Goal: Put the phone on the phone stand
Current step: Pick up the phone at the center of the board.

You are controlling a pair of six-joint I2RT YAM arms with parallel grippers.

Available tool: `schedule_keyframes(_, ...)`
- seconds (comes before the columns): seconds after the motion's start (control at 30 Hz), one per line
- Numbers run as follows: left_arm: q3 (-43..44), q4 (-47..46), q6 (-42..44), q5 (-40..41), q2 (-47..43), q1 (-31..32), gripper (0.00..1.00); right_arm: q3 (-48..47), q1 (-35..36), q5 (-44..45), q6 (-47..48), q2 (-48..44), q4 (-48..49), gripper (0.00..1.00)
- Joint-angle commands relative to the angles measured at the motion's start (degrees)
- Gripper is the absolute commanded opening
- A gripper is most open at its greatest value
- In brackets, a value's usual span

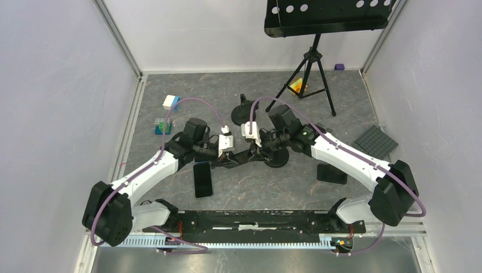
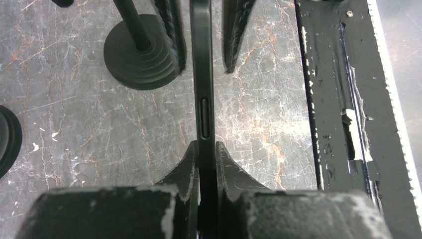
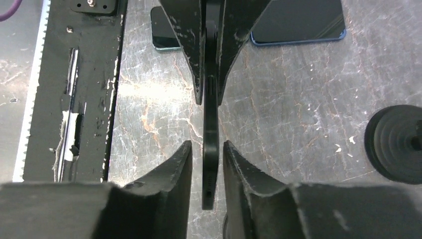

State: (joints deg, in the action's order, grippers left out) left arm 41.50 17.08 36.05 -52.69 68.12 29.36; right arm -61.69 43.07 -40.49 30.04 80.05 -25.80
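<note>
With the left gripper (image 2: 206, 147) pinching the phone (image 2: 204, 74) edge-on and the right gripper (image 3: 208, 144) only loosely bracketing it, an early left release could drop it.

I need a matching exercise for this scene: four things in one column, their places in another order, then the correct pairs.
1. held phone
2. flat phone
3. grey plate
4. purple block

a. at the far edge of the table
b. lying close beside the left arm
c. clamped edge-on in the left fingers
d. close beside the right arm

Pairs: 1-c, 2-b, 3-d, 4-a
</note>
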Motion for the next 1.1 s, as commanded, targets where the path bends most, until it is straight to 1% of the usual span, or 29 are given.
schedule_keyframes(0.0,-4.5,-11.7,-2.8,-5.3,-2.6,0.2,0.02,-3.3,0.3,-2.5,-0.6,-4.3,3.5,0.43)
schedule_keyframes(0.07,-7.4,-18.4,-4.9,-7.6,-4.0,0.3,0.02,-2.9,0.1,-3.1,-1.9,-5.2,4.6,0.6)
schedule_keyframes(0.1,-8.7,-21.6,-5.9,-8.3,-4.5,0.3,0.02,-2.6,0.0,-3.3,-2.7,-5.7,5.4,0.66)
schedule_keyframes(0.17,-10.1,-25.6,-7.9,-9.0,-4.8,0.3,0.02,-2.0,-0.2,-4.0,-3.9,-6.5,7.0,0.69)
schedule_keyframes(0.27,-10.6,-29.0,-10.5,-9.7,-4.7,0.3,0.02,-1.6,-0.9,-4.6,-5.3,-7.0,8.0,0.71)
schedule_keyframes(0.5,-13.4,-40.1,-16.1,-9.0,-5.0,0.3,0.02,1.9,-5.1,-8.7,-11.6,-8.1,14.1,0.78)
schedule_keyframes(0.67,-14.9,-48.3,-22.0,-8.3,-4.5,0.3,0.02,3.4,-6.4,-10.2,-12.9,-8.7,16.0,0.77)
schedule_keyframes(0.77,-14.8,-49.9,-23.8,-8.4,-4.4,0.4,0.02,4.6,-6.6,-10.8,-13.4,-8.7,16.8,0.75)
schedule_keyframes(0.83,-14.7,-50.2,-24.3,-8.2,-4.4,0.4,0.02,4.9,-6.6,-11.6,-13.7,-8.2,17.2,0.72)
schedule_keyframes(0.9,-14.5,-50.5,-24.7,-7.9,-4.4,0.6,0.02,5.1,-6.6,-12.7,-14.0,-7.7,17.6,0.67)
schedule_keyframes(1.0,-14.3,-50.5,-24.7,-7.5,-4.4,0.8,0.02,4.9,-6.7,-13.8,-14.4,-6.8,17.9,0.57)
schedule_keyframes(1.07,-14.4,-50.5,-24.8,-7.2,-4.3,0.9,0.02,4.8,-6.6,-14.7,-14.6,-6.5,18.0,0.48)
